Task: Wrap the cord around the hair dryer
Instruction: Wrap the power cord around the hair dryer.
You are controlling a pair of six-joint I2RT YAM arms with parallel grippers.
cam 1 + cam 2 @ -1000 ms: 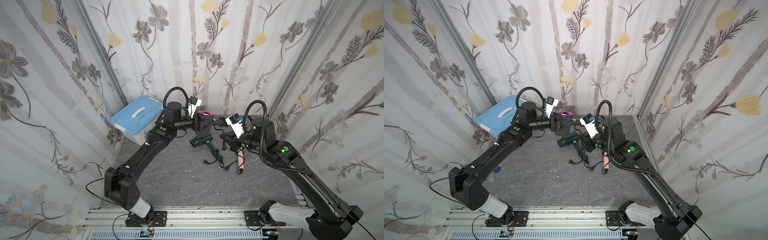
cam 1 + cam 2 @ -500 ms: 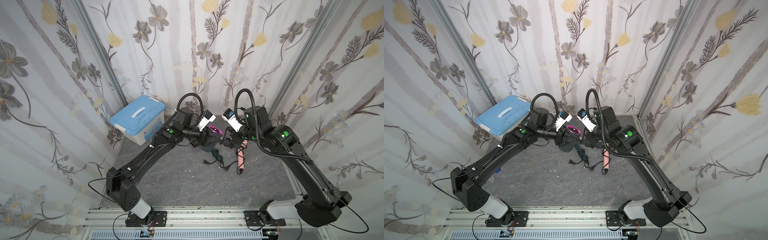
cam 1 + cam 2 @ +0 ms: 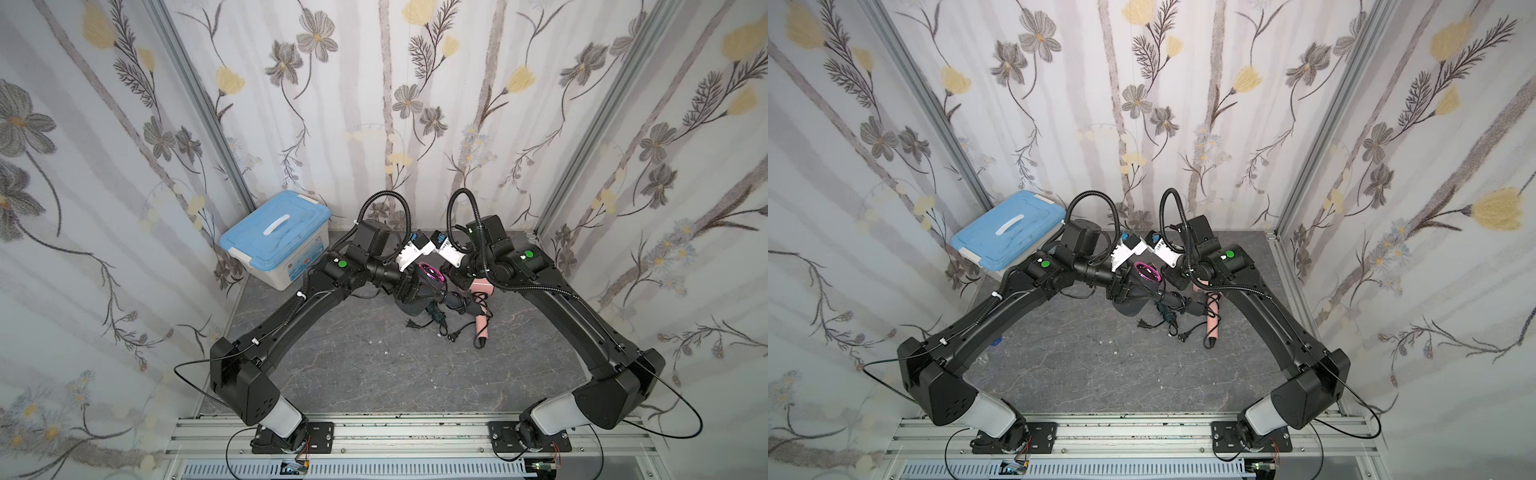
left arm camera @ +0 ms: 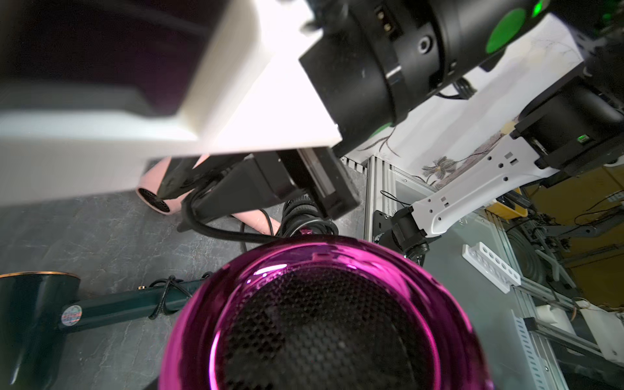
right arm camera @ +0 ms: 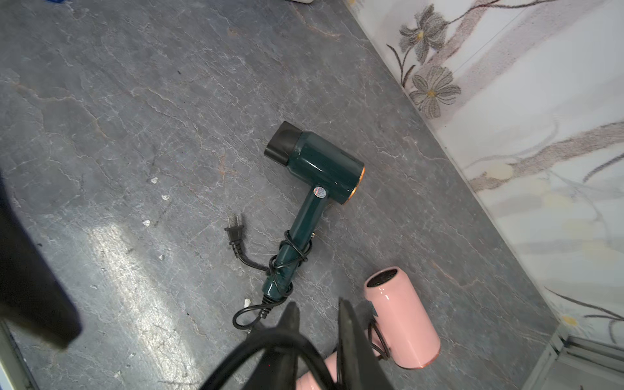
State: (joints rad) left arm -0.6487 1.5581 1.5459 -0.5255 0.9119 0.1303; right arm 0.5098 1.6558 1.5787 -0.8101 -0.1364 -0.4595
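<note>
Left wrist view is filled by the purple rear of the dryer (image 4: pixel 320 320). In both top views my left hand (image 3: pixel 409 291) is clamped on its barrel, holding it clear of the tabletop (image 3: pixel 374 374), with the handle pointing away toward my right arm. The cord (image 4: pixel 216 231) runs from that handle across to my right hand (image 5: pixel 319 324). Its fingers stand apart with the cord draped over one. My right hand is nearer, so I judge the next loop goes crosswise round the handle's length.
</note>
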